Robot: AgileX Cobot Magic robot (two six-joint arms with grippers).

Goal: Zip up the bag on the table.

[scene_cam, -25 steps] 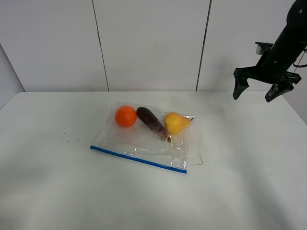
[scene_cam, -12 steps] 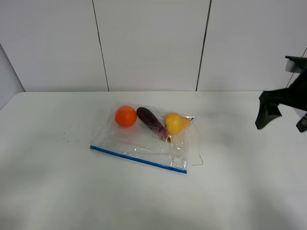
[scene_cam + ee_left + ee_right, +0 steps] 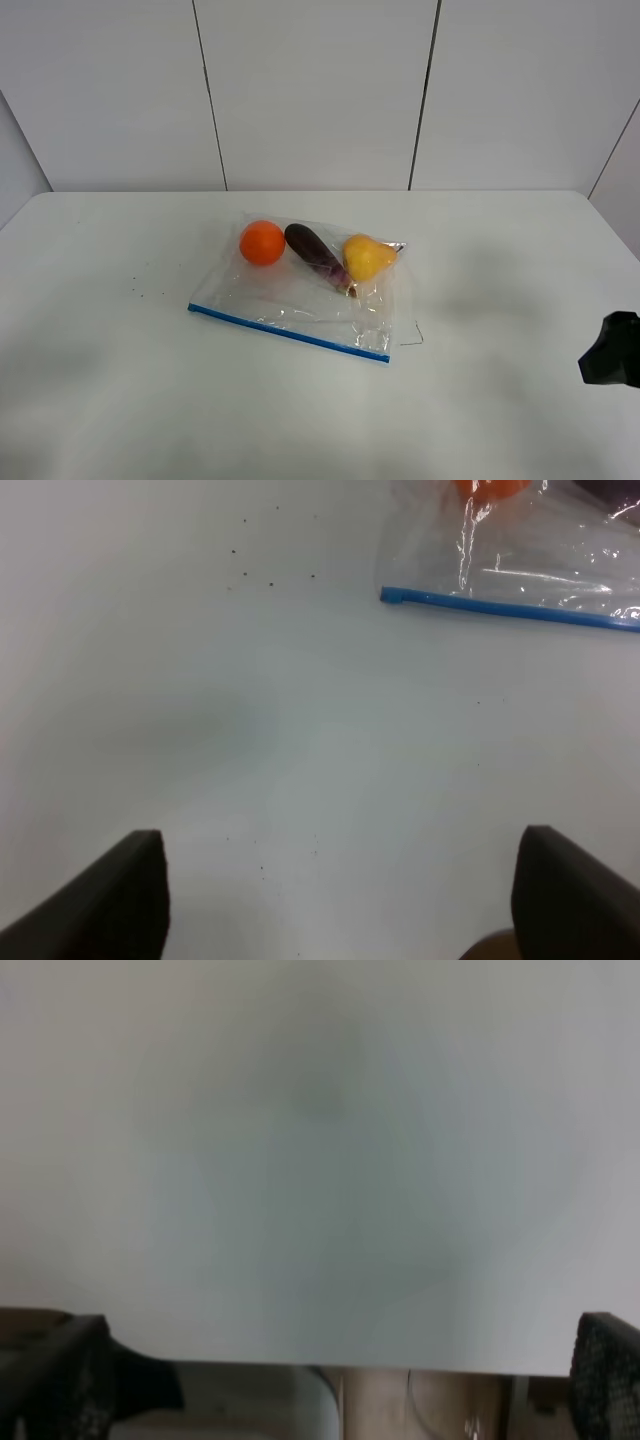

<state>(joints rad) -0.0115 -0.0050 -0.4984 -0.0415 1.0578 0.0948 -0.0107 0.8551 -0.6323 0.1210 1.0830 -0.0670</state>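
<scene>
The clear bag point(image 3: 300, 290) lies flat at the middle of the white table point(image 3: 120, 400), with its blue zipper strip point(image 3: 288, 332) along the near edge. An orange point(image 3: 262, 242), a dark purple eggplant point(image 3: 318, 256) and a yellow pear point(image 3: 367, 256) show through it. My left gripper point(image 3: 340, 900) is open and empty over bare table. The zipper strip's end point(image 3: 500, 608) and a bag corner lie well ahead of it. My right gripper point(image 3: 330, 1380) is open and empty over the table's edge, far from the bag. Only a dark part of it point(image 3: 612, 362) shows at the right border.
Small dark specks point(image 3: 140, 288) dot the table left of the bag. A thin dark thread point(image 3: 413, 338) lies by the bag's right corner. White wall panels point(image 3: 310, 90) stand behind the table. The table's edge point(image 3: 300, 1363) runs just under the right gripper.
The right arm moved from the back right to the near right edge, mostly leaving the high view. The bag has not moved.
</scene>
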